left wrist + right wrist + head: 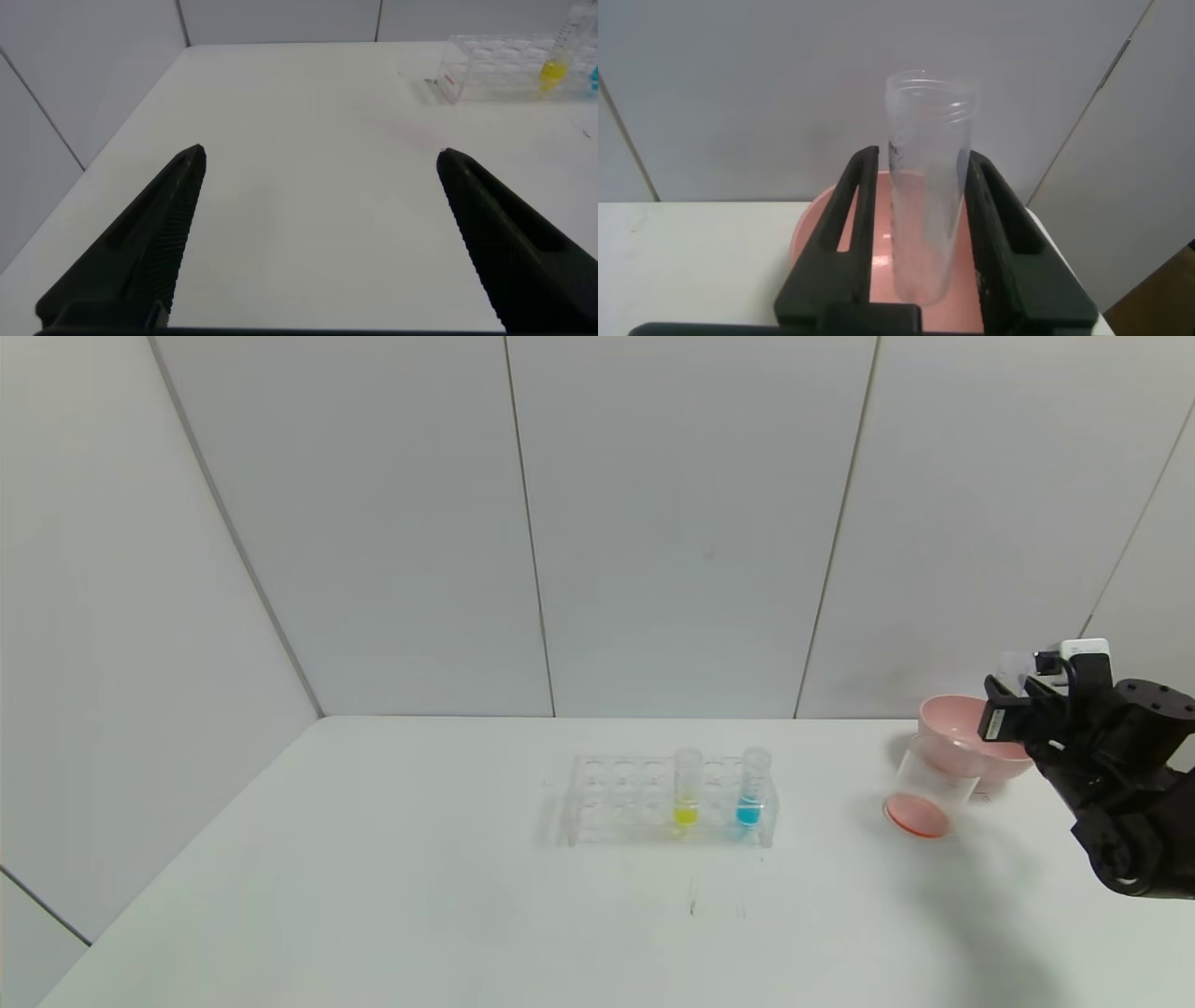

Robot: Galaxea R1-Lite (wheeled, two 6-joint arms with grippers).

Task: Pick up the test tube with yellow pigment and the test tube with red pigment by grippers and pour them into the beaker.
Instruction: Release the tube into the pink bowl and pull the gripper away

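Test tubes counted: three. One, the test tube with red pigment (926, 187), is clamped between the fingers of the right gripper (1022, 705) at the right edge of the head view, held over the pink bowl (952, 719); in the right wrist view it appears emptied, clear with only a pinkish tint, mouth toward the top of the frame. The right gripper is closed narrow on this tube.

The test tube with yellow pigment (687, 789) stands upright in the clear rack (607, 798) at centre frame of the head view, a little yellow liquid at its bottom. A second racked tube, the tube with blue liquid (751, 789), stands upright just right of it in the same rack, with empty holes between them. Racks counted: one.

Beakers counted: one. The beaker (929, 789) stands on the table (373, 859) at right of centre, touching or just in front of the pink bowl, with a layer of orange-red liquid on its bottom. Bowls counted: one.

The left gripper (318, 163) appears only in the left wrist view, its two fingers spread wide and holding nothing, well above bare table, with the rack and yellow tube in that frame's upper right corner.
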